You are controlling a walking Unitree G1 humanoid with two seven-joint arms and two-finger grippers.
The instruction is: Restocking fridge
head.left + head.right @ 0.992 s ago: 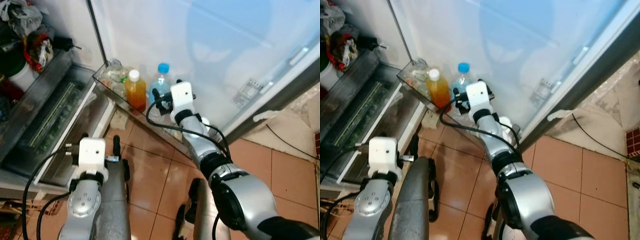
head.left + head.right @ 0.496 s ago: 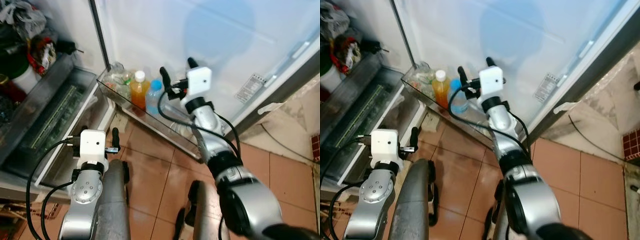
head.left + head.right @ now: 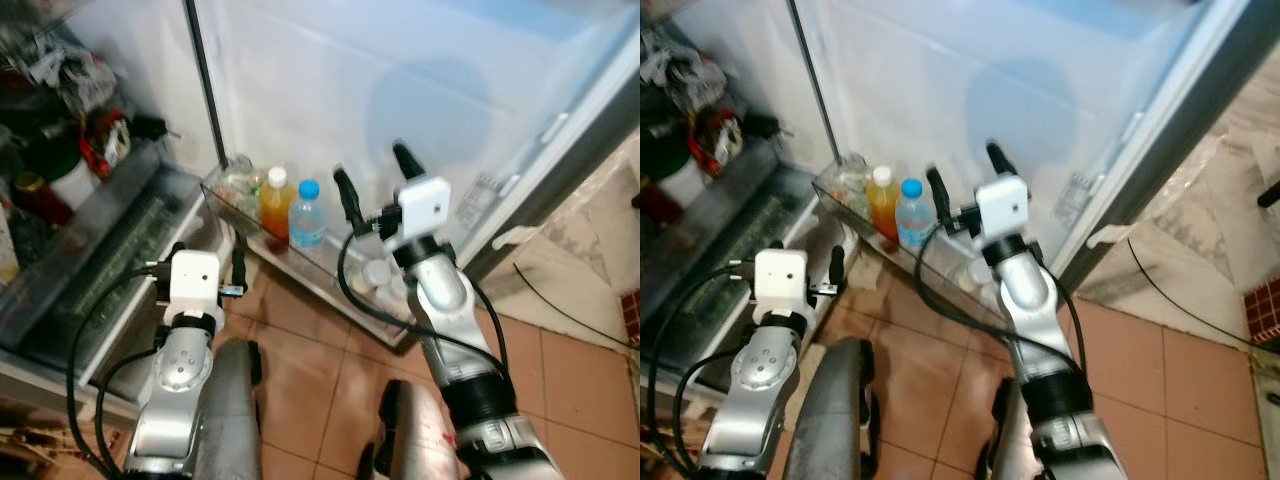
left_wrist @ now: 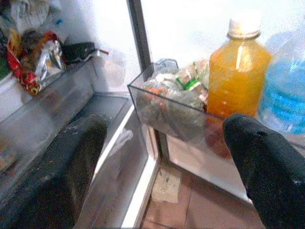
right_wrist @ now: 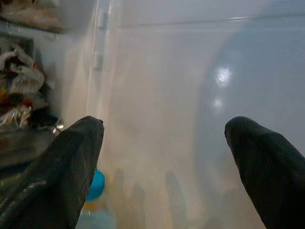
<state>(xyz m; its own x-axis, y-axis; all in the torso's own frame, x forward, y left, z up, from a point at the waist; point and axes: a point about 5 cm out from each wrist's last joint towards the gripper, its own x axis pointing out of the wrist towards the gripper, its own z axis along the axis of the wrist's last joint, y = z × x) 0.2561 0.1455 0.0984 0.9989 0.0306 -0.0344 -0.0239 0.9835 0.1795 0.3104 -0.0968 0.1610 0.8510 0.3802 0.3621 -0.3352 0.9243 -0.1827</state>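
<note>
Water bottle (image 3: 307,213), blue cap, stood upright in the clear door bin (image 3: 330,268) at the foot of the open fridge door (image 3: 400,90), touching or just beside the orange juice bottle (image 3: 275,201) with the white cap. Past the juice, at the bin's hinge end, a bundle of bagged greens (image 4: 167,98); the left wrist view gave this best, showing crumpled clear wrap and green labels pressed against the bin wall, where the head views gave only a blur. Small white jars (image 3: 378,274) sat in the bin toward the right arm, seen from the head only.

Right gripper (image 3: 374,180) hung raised above the bin, just right of the water bottle and clear of it, fingers spread wide with nothing between them. Its wrist view looked along the door's pale inner face, the blue cap (image 5: 96,185) low between the fingers (image 5: 62,167).

Left gripper (image 3: 208,266) was held low before the fridge body, fingers apart and empty, pointing toward the bin's corner.

Fridge interior to the left: grey shelves (image 3: 100,255), a red-and-foil packet (image 4: 35,57), a dark lidded jar (image 3: 35,195). Terracotta floor tiles (image 3: 330,360) below; a black cable (image 3: 570,310) lay on the floor at right
</note>
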